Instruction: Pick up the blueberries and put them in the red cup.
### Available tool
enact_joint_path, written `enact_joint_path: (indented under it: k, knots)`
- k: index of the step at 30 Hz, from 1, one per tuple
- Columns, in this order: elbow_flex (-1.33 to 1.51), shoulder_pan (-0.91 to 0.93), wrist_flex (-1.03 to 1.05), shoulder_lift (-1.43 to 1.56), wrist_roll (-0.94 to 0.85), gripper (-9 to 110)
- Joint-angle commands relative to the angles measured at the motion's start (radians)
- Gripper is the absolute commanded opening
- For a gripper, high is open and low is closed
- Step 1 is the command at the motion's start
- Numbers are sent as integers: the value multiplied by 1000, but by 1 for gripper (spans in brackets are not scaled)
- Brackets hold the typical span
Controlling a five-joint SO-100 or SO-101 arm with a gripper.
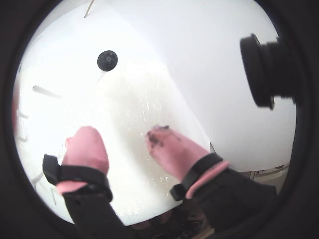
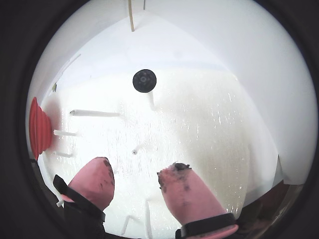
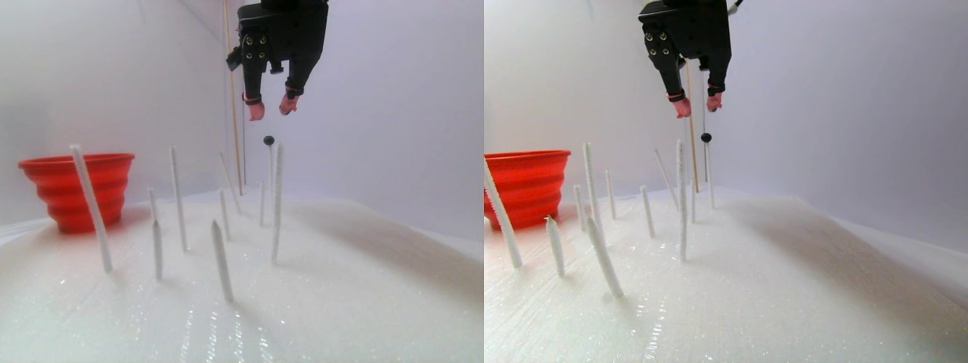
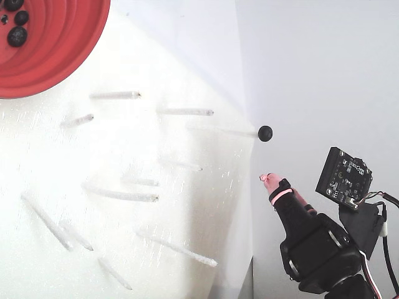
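Pink fingertips (image 2: 94,181) spread empty above the last blueberry (image 2: 144,80) on its white spike; others already lie in the red cup (image 4: 75,50).

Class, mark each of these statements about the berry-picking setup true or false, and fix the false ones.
1. One blueberry sits on top of a white stick. True.
2. The gripper is shut on a berry. False: its pink fingertips are apart with nothing between them.
3. The red cup is empty. False: dark berries lie inside it.
4. In the stereo pair view the gripper hangs above the stuck berry. True.
5. The cup lies on its side. False: it stands upright.
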Motion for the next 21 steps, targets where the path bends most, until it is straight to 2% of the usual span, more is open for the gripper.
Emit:
enact_joint_path:
  k: [1, 21]
  knots:
    - [-106, 12, -35, -5, 11, 19]
    - [-265, 5, -147, -227, 11, 21]
